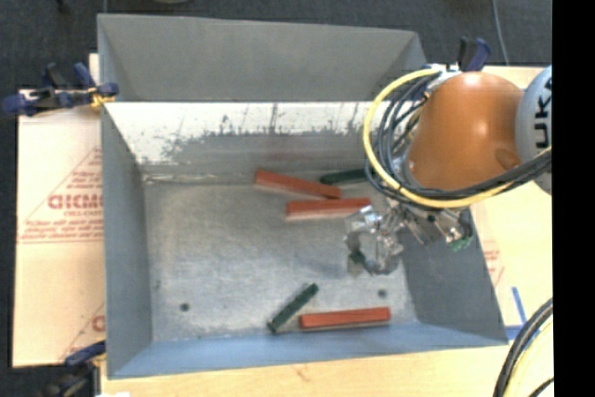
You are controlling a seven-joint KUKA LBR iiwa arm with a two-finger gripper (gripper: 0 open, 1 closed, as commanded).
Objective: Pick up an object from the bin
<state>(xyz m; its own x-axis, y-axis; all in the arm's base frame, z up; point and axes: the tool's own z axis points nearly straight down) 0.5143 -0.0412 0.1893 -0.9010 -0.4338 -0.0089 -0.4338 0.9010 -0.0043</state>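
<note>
My gripper (pixel 375 248) hangs low over the right part of the bin floor, under the orange dome, with nothing seen between its fingers. Just up and left of it lies a flat reddish-orange bar (pixel 325 209), and a second reddish bar (pixel 296 185) lies tilted above that one. A dark green stick (pixel 342 175) pokes out beside them near the back wall. Below the gripper, near the front wall, a red bar (pixel 345 319) lies flat, and a dark green stick (pixel 293 308) lies slanted at its left end.
The arm and its cables cover the bin's right side. The left half of the bin floor is bare grey metal with small dark specks.
</note>
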